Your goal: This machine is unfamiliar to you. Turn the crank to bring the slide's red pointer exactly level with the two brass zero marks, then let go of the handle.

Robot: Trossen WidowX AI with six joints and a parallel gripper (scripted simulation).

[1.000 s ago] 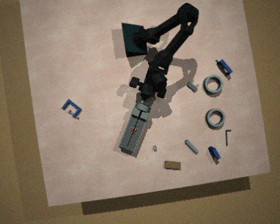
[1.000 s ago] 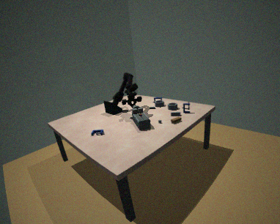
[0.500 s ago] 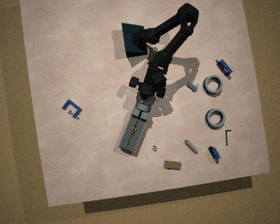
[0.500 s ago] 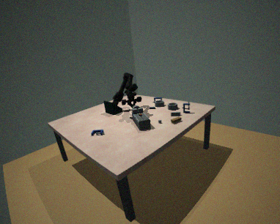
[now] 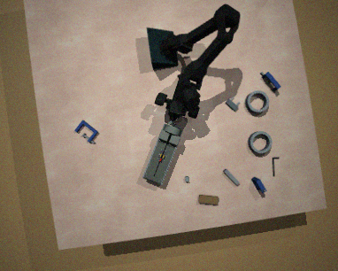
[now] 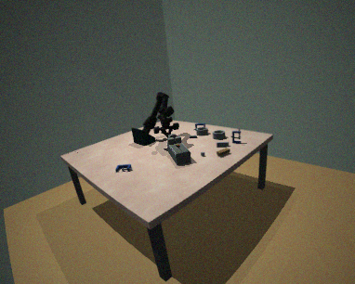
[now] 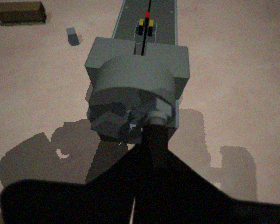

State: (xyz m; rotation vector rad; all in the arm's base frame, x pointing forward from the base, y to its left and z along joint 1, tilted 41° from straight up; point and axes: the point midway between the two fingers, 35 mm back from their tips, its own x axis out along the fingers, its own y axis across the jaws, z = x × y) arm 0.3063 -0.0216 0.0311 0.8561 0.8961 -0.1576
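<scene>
The grey slide machine (image 5: 153, 176) (image 6: 180, 158) (image 7: 127, 22) lies on the table with its round crank hub (image 7: 133, 75) toward the arm. The red pointer (image 5: 160, 160) (image 7: 147, 14) stands in the dark slot, a little past the two brass marks (image 7: 141, 23) on the side away from the crank, not level with them. My gripper (image 5: 173, 119) (image 7: 149, 150) is shut on the crank handle (image 7: 159, 116), at the lower right of the hub in the wrist view. The fingers hide part of the handle.
A wooden block (image 5: 208, 199) (image 6: 223, 152) (image 7: 18, 12) and a small grey piece (image 5: 187, 179) (image 7: 72, 36) lie beside the machine. Two grey rings (image 5: 248, 103) (image 5: 251, 143), blue clamps (image 5: 272, 82) (image 5: 258, 185) and a hex key (image 5: 273, 166) lie farther right; another blue clamp (image 5: 90, 127) lies left.
</scene>
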